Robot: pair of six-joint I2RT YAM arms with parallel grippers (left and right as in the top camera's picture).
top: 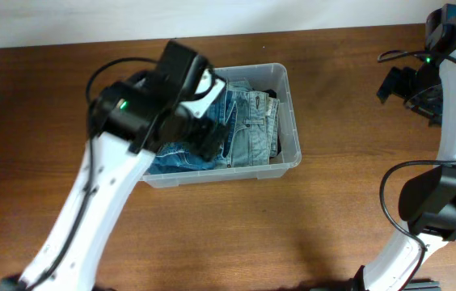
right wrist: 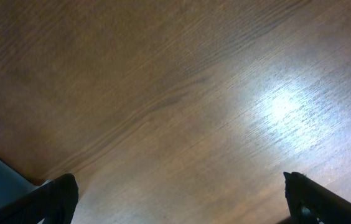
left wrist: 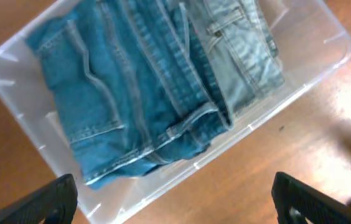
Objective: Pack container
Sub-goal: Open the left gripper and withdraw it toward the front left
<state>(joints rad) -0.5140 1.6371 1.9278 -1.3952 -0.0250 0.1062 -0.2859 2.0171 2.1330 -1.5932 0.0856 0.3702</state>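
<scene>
If the left gripper, jaws spread wide and empty above the container, descends carelessly, a finger could catch the rim or drag the folded jeans out of their stack, since the denim fills most of the bin. The clear bin sits just above centre of the overhead frame on the brown table, with darker denim left and a paler pair right. The right gripper, likewise open and empty, hovers over bare wood at far right.

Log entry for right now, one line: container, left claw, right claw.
container: folded jeans inside | left claw: open, empty, over container | right claw: open, empty, over table
</scene>
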